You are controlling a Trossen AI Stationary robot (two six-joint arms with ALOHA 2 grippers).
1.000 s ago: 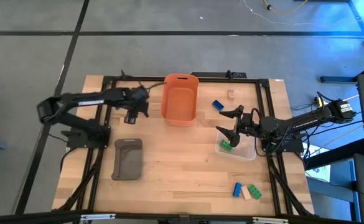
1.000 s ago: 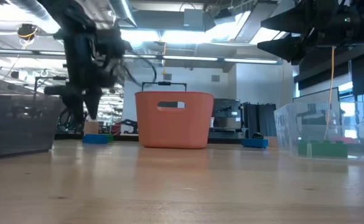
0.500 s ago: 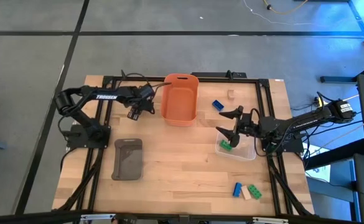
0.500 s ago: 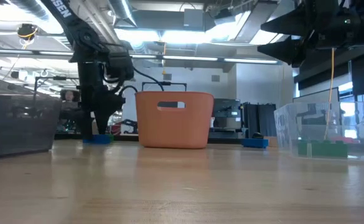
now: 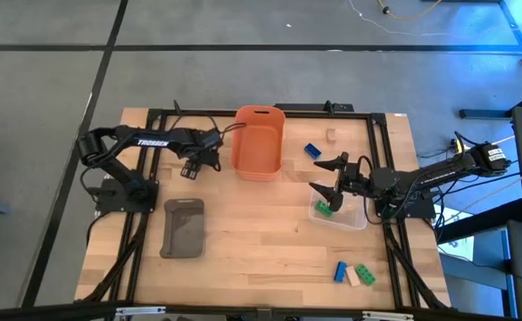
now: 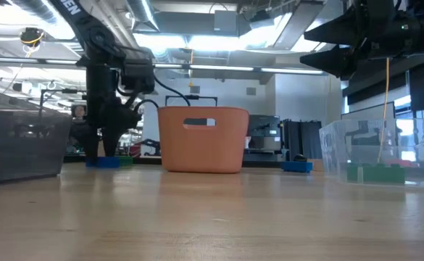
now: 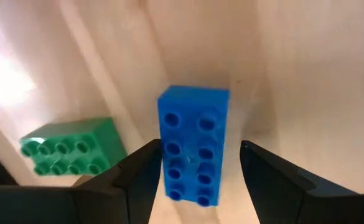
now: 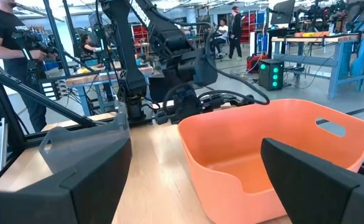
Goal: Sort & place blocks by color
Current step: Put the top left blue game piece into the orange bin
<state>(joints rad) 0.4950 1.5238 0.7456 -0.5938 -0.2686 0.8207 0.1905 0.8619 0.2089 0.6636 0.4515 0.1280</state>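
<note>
While the left gripper point(image 7: 194, 180) hangs low over the wooden table point(image 5: 261, 241) just beside the orange plastic bin point(image 5: 259, 143), its two dark fingers point(image 7: 138, 180) stand apart on either side of a blue eight-stud brick point(image 7: 192, 144) lying flat on the wood. Neither finger visibly presses the brick from the wrist view; it sits between them, studs up. Just beside it lies a green eight-stud brick point(image 7: 66, 147), outside the finger gap. From table height, the left gripper point(image 6: 110, 134) points straight down at that blue brick, with the orange bin to its side.

Over on the other side, the right gripper point(image 5: 327, 178) hovers with its fingers spread wide and nothing between them, poised above the clear plastic tub point(image 5: 354, 217), which holds a green brick point(image 5: 323, 209). Near the far edge, a second blue brick point(image 5: 312, 151) and a small tan block point(image 5: 331, 135) lie apart from each other. Down at the near edge, a blue, a tan and a green brick cluster point(image 5: 353, 274) sits together. A grey tray point(image 5: 183, 228) lies on the left half of the table.
</note>
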